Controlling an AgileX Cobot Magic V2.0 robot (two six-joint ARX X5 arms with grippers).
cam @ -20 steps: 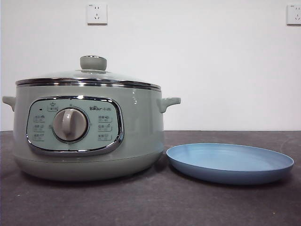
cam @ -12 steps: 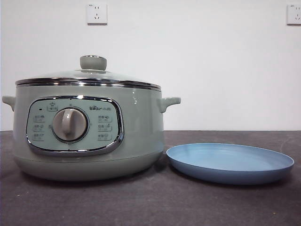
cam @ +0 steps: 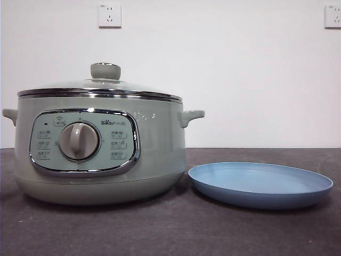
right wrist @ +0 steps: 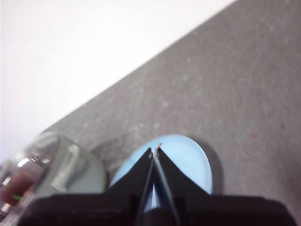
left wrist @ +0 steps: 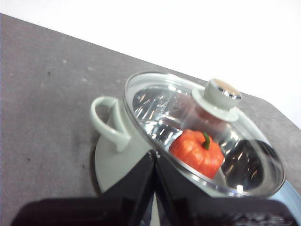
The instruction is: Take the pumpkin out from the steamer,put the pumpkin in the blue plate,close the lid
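On the dark table, seen from the front, the steamer [cam: 98,152] takes up the left half, its lid [cam: 101,89] seated flat on the rim with the knob [cam: 105,71] upright; the blue plate [cam: 260,184] lies just beside it on the right, close to its base though I cannot tell if they touch; nothing is on the plate.

From the left wrist I see the pumpkin [left wrist: 196,150] through the glass, resting inside the pot with its green stem up; so it is shut in, and by my reckoning the lid must come off first; no step of the task looks done yet.

Left gripper [left wrist: 154,162]: jaws pressed together, nothing between them; it hangs above and to one side of the steamer, and the knob lies ahead of it beyond the near rim; I judge this the nearer arm for the lid.

Right gripper [right wrist: 154,153]: jaws likewise together and empty, poised short of the plate.

Neither arm shows in the front view; the pumpkin is hidden there by the pot wall; the right wrist picture is blurred, the steamer only a smear at its edge.
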